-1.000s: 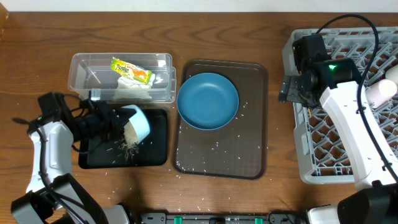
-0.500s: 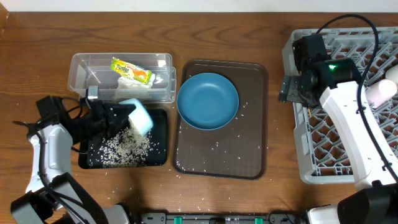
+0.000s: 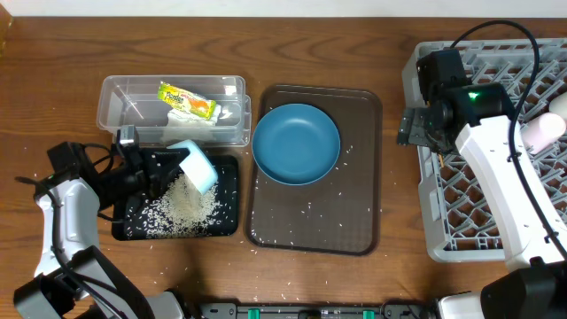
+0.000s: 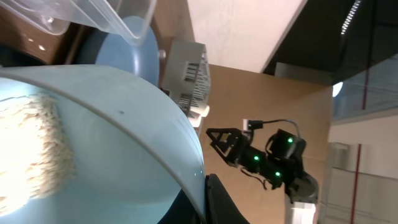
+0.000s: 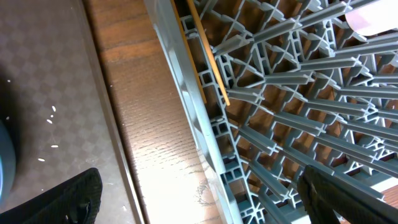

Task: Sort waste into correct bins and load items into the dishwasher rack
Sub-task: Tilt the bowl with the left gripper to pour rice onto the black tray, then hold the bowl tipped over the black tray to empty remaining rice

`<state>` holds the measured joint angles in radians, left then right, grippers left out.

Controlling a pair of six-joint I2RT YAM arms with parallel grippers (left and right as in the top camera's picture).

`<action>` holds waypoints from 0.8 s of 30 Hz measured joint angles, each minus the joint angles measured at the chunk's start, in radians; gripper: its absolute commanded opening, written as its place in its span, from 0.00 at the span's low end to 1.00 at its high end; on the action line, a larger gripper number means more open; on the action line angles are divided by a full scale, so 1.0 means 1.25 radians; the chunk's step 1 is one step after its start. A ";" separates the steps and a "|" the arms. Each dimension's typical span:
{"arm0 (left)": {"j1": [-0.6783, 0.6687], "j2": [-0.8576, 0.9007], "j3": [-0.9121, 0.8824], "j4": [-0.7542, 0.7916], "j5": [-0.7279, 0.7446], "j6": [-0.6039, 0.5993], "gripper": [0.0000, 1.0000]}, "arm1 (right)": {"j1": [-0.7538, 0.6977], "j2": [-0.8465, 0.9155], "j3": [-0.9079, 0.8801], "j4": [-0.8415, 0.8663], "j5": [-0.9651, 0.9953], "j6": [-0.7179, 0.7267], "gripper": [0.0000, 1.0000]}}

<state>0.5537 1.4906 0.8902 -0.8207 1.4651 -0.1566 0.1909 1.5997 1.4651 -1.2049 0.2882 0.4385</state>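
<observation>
My left gripper [image 3: 168,164] is shut on the rim of a pale bowl [image 3: 197,167], which is tipped mouth-down over the black tub [image 3: 227,223]. A heap of rice [image 3: 182,206] lies in that tub. In the left wrist view the bowl [image 4: 112,124] fills the lower left of the frame, some rice [image 4: 31,149] still clings inside it, and one finger [image 4: 219,200] presses its rim. The clear tub [image 3: 115,97] holds the snack wrapper [image 3: 187,101] and the tissue [image 3: 190,128]. The blue plate [image 3: 296,143] sits on the brown tray [image 3: 354,204]. My right gripper [image 3: 412,128] hangs open over the left wall of the grey rack [image 3: 554,177], holding nothing. Chopsticks [image 5: 208,59] lie in the rack.
Loose rice grains are scattered on the brown tray around the plate and on the table in front of it. A small white cup [image 3: 542,131] lies in the rack behind my right arm. The rack's left wall [image 5: 193,118] runs just right of the tray's edge.
The bowl has tipped further and its rice has poured into the black tub, where the heap has grown. My left arm rose slightly. The right arm has not moved.
</observation>
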 measured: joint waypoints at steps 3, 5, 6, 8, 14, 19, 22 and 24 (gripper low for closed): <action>0.000 0.000 0.000 -0.012 0.029 0.000 0.06 | 0.000 0.000 0.000 0.000 0.000 0.000 0.99; 0.001 0.000 0.000 -0.010 0.042 0.000 0.06 | 0.000 0.000 0.000 0.000 0.000 0.000 0.99; 0.001 0.000 0.000 -0.010 0.046 0.000 0.06 | 0.000 0.000 0.000 0.000 0.000 0.000 0.99; 0.002 0.000 0.000 0.001 0.051 0.000 0.06 | 0.000 0.000 0.000 0.000 0.000 0.000 0.99; 0.034 0.000 -0.001 0.044 0.050 0.000 0.06 | 0.000 0.000 0.000 0.000 0.000 0.000 0.99; 0.067 0.000 -0.001 0.049 0.012 0.000 0.06 | 0.000 0.000 0.000 0.000 0.000 0.000 0.99; 0.079 0.000 -0.001 0.031 -0.007 0.007 0.06 | 0.000 0.000 0.000 0.000 0.000 -0.001 0.99; 0.080 0.000 -0.001 0.029 -0.013 0.027 0.06 | 0.000 0.000 0.000 0.000 0.000 -0.001 0.99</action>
<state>0.6540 1.4906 0.8894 -0.7849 1.4483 -0.1234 0.1909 1.5997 1.4651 -1.2049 0.2882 0.4370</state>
